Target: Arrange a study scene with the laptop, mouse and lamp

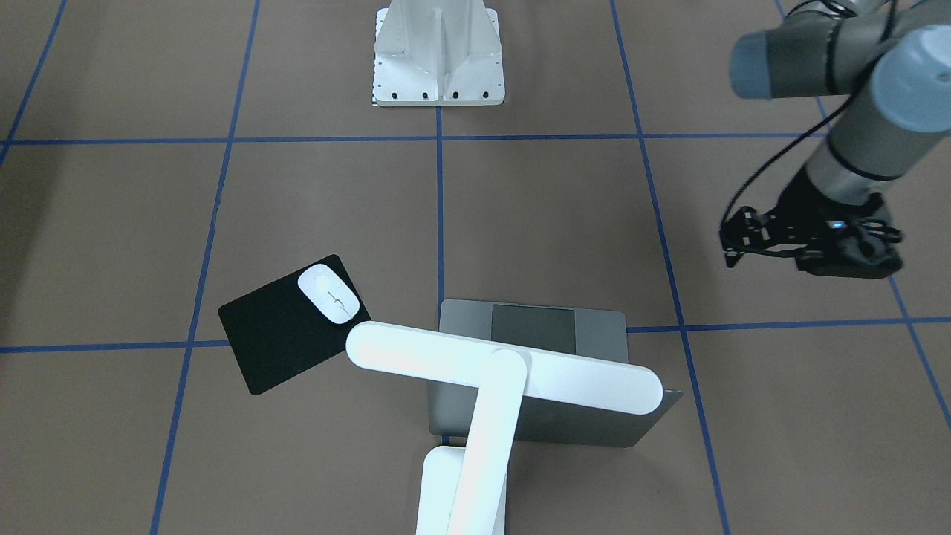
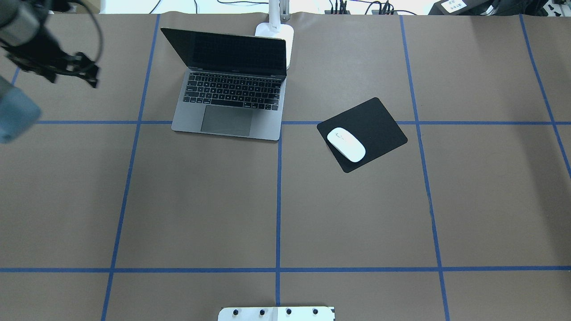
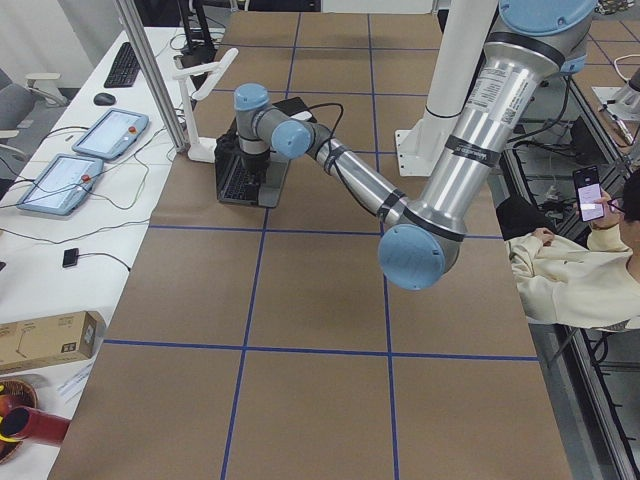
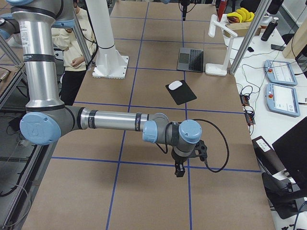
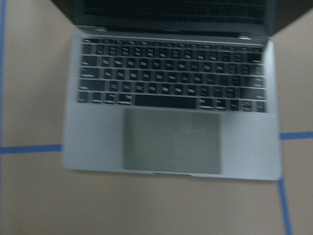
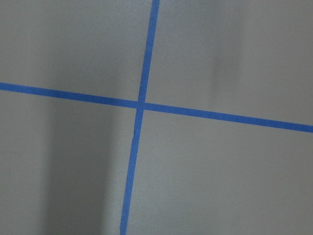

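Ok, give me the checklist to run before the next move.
1. laptop open, keyboard facing the robot: ok.
2. mouse lying on the black pad, beside the laptop: ok.
3. lamp standing behind the laptop, head over it: ok.
4. left gripper clear of the laptop: ok; open or shut: open.
5. right gripper over bare table, away from all three: ok; open or shut: open.
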Tool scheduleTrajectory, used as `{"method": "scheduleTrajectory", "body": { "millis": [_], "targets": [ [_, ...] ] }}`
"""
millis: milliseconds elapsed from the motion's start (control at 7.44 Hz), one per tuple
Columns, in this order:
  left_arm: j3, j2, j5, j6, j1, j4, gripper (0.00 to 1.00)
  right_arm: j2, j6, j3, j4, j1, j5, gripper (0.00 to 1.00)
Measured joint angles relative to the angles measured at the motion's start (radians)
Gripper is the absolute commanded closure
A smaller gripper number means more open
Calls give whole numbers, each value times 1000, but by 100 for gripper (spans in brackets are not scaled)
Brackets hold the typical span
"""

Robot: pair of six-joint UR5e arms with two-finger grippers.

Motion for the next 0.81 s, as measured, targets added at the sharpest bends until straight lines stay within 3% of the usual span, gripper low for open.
{"method": "scheduleTrajectory", "body": {
  "millis": [269, 806],
  "targets": [
    [71, 85, -62, 272, -180, -2, 1, -31, 1, 28, 0, 7, 0, 0],
    [351, 119, -147, 701, -483, -12, 1, -39, 2, 39, 0, 21, 8, 0]
  ]
}}
